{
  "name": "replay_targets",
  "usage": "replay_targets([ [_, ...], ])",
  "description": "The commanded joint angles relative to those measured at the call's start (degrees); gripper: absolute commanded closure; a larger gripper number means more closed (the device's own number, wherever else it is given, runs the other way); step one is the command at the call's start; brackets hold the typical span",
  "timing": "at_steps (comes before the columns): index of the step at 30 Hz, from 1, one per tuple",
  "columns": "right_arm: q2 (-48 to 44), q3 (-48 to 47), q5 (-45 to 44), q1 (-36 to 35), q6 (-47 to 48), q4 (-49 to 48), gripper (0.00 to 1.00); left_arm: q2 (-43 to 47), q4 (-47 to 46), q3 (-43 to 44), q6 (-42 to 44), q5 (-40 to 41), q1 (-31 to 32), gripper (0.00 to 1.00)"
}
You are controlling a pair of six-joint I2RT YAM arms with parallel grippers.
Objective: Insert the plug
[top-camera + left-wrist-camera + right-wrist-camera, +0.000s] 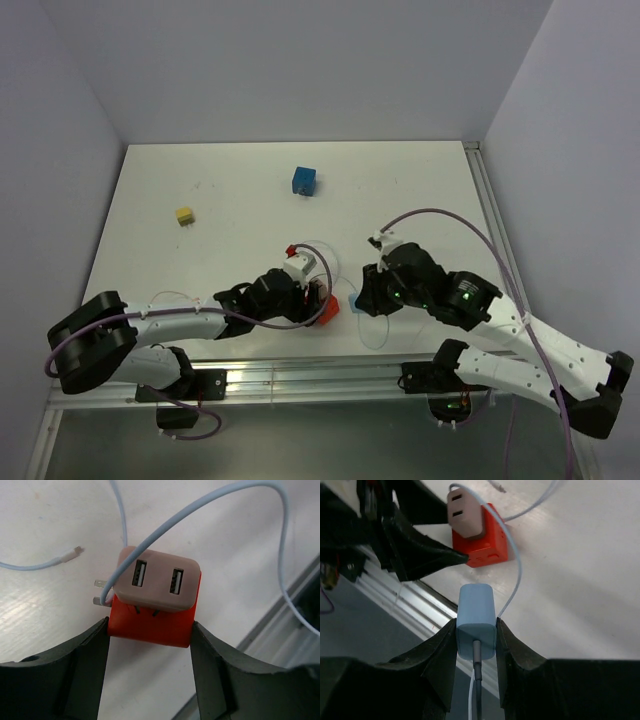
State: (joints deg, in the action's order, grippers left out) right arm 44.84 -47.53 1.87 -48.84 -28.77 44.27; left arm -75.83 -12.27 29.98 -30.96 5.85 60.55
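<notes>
The left arm (170, 322) lies low along the near edge and reaches right toward the middle. Its left pincer (149, 626) has both fingers pressed against the sides of a red block (170, 622). The right arm (520, 340) (folded back on itself) reaches left. Its right pincer (475, 624) is clamped on a pale blue plug (476, 605). The two pincers sit near each other.
</notes>
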Motion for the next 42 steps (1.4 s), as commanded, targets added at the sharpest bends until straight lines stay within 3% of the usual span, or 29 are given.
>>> replay_targets([
  [1, 2.9, -4.7, -3.8, -5.6, 3.0, -0.2, 1.00, 3.8, -2.6, -1.4, -2.7, -14.2, -3.2, 1.00],
  [4, 5.0, -4.9, -4.7, -9.2, 4.4, -1.2, 1.00, 4.9, -3.1, -2.2, -4.8, -22.9, -7.5, 1.00],
  [9, 9.1, -6.3, -6.7, -12.2, 5.0, -1.2, 1.00, 3.2, -4.3, -2.7, -10.2, -30.0, -11.4, 1.00],
  [14, 13.4, -6.3, -11.0, -14.7, 2.1, -2.8, 1.00, -1.6, -14.5, -5.4, -17.6, -36.7, -13.5, 1.00],
  [27, 20.7, -4.8, -12.9, -18.5, -0.7, -6.0, 1.00, -5.4, -20.7, -7.8, -19.8, -37.2, -14.1, 0.99],
  [42, 22.7, -2.7, -15.1, -20.8, -2.8, -7.0, 1.00, -4.8, -19.8, -8.4, -19.8, -37.1, -15.6, 1.00],
])
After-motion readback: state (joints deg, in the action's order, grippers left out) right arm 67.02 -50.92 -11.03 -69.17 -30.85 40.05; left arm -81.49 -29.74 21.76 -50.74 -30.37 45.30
